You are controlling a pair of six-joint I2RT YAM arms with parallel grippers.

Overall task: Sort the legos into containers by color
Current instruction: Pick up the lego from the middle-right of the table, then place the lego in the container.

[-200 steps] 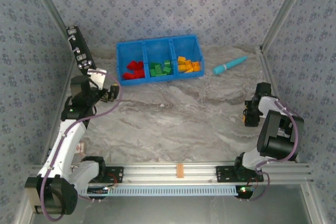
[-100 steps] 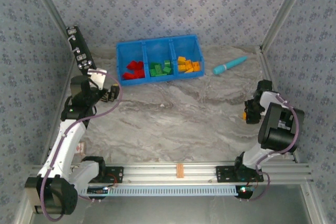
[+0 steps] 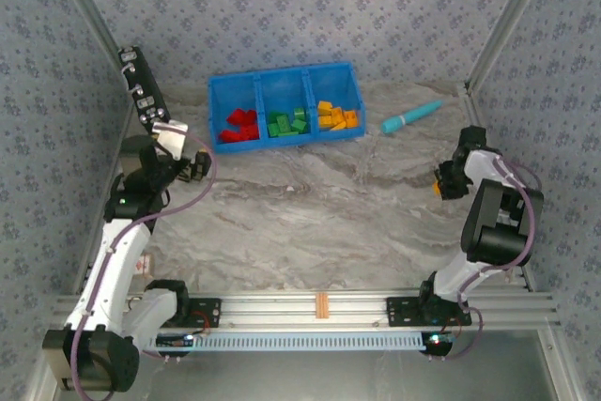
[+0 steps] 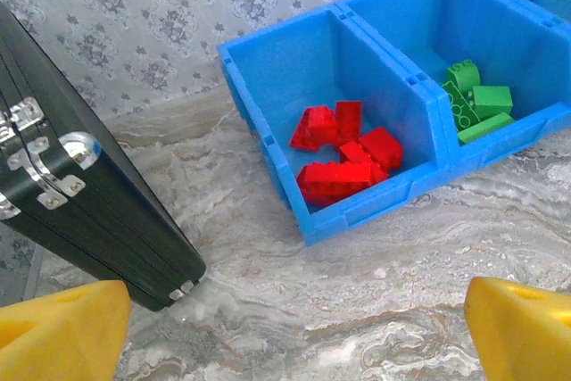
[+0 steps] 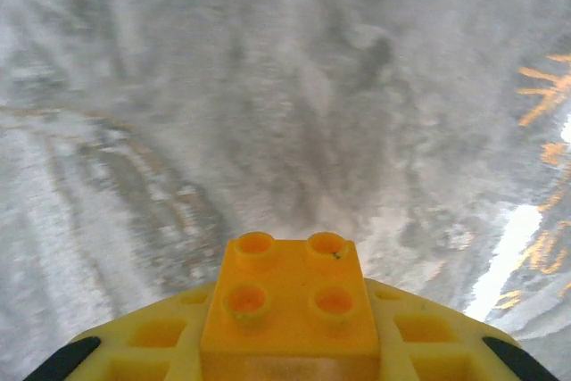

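Brick (image 5: 290,296), orange-yellow, is clamped between the fingers of the right gripper (image 3: 444,184), well right of the blue bin (image 3: 214,110). Near the bin's left front, the left gripper (image 4: 294,341) is held wide apart, nothing gripped.

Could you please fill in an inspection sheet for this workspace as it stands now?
Surface: marbled grey table, no spills seen.
Job's things: blue bin holds red legos, green legos and orange-yellow legos, one colour per compartment; one orange-yellow brick is outside it.
Clutter: teal stick right of the bin; black panel by the left wall.
Grippers: left gripper open, empty; right gripper closed on the orange-yellow brick.
Cables: purple cables along both arms, away from the bin.
Surroundings: patterned walls, aluminium frame.
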